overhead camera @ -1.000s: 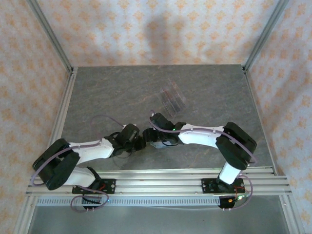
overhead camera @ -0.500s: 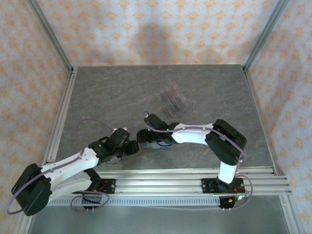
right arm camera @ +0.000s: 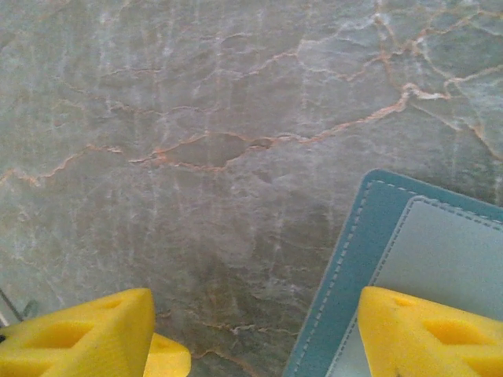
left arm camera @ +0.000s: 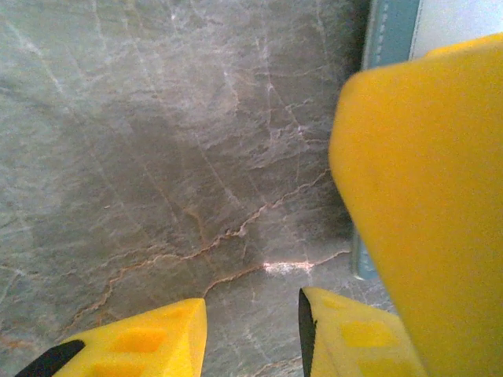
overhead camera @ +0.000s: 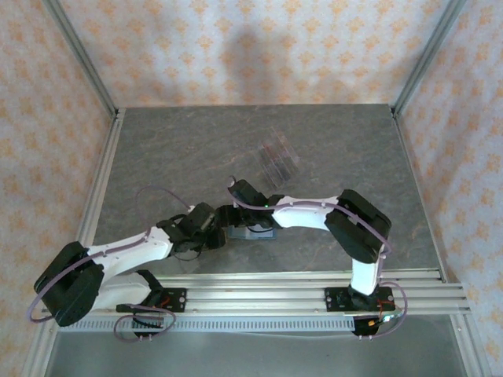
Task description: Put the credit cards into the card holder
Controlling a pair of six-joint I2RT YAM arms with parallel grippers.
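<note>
Card holder (right arm camera: 354, 259): teal, pale stitching, light grey pocket | table (right arm camera: 196, 118) under it: grey marble look, rust and white veins | left gripper (left arm camera: 251, 302), right gripper (right arm camera: 255, 294): bright yellow fingers | arms (overhead camera: 310, 214): white, black joints | walls (overhead camera: 259, 47) behind card holder: peach, orange floral motifs | clear case (overhead camera: 277, 161) beyond card holder: dark red streaks

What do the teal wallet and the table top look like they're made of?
Teal wallet: probably leather or faux leather, matte; stitching runs along its edge and around a paler panel. Table top: grey with white and rusty veins, and a glare spot suggests a slight sheen; marble or a printed laminate, I can't tell which.
</note>
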